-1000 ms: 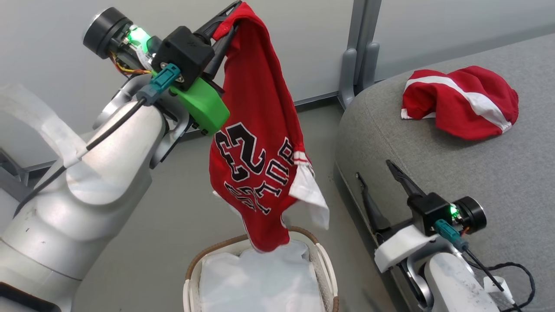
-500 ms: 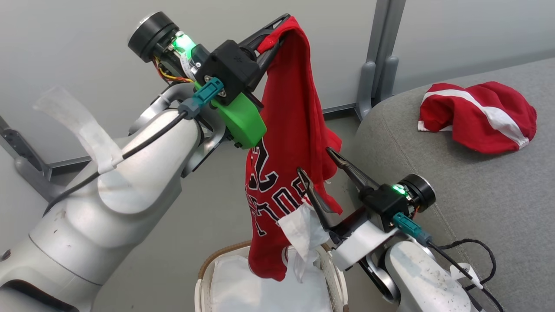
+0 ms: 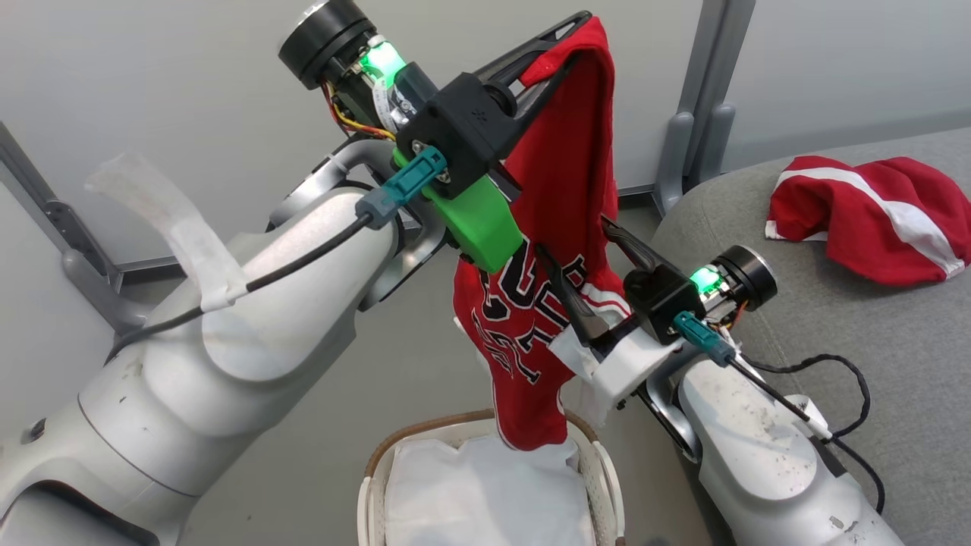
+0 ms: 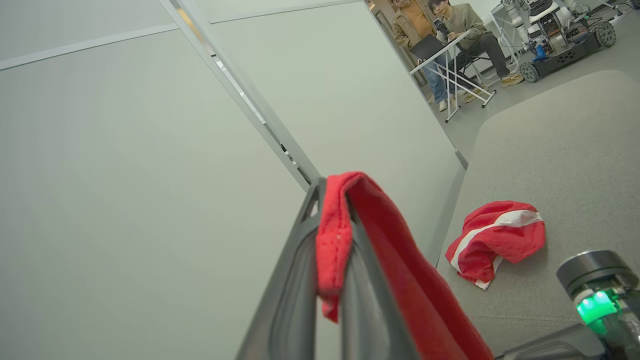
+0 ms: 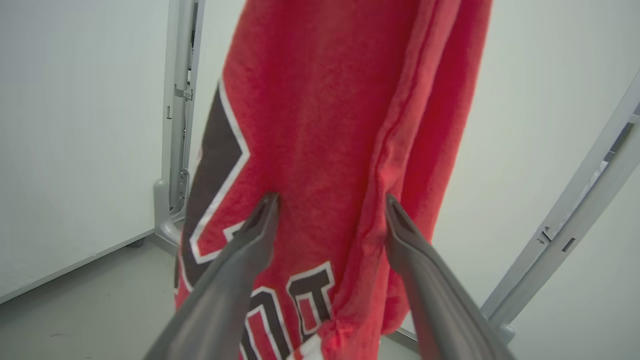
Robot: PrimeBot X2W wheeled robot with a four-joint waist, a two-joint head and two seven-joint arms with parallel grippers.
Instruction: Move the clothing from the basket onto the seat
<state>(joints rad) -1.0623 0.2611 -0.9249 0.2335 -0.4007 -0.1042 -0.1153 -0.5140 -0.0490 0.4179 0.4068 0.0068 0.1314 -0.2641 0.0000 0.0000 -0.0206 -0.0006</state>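
We've got the red jersey [image 3: 565, 167] pinched tight at its top edge in the left gripper [image 3: 580, 38], tail dangling over the basket [image 3: 377, 464]. The right gripper [image 5: 331, 197] stands wide, tips at the cloth; we'd close low on a fold, then open the left and carry the cloth right to the seat [image 3: 834, 326], beside the striped jersey [image 3: 872, 220]. The basket's near end is cut off; what its white lining [image 3: 485, 493] covers, we can't tell.

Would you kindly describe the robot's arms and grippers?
Both arms are rounded silver-grey, each trailing a black cable from a teal plug. The left gripper has a green mount, the right gripper a white one; fingers are long and dark.
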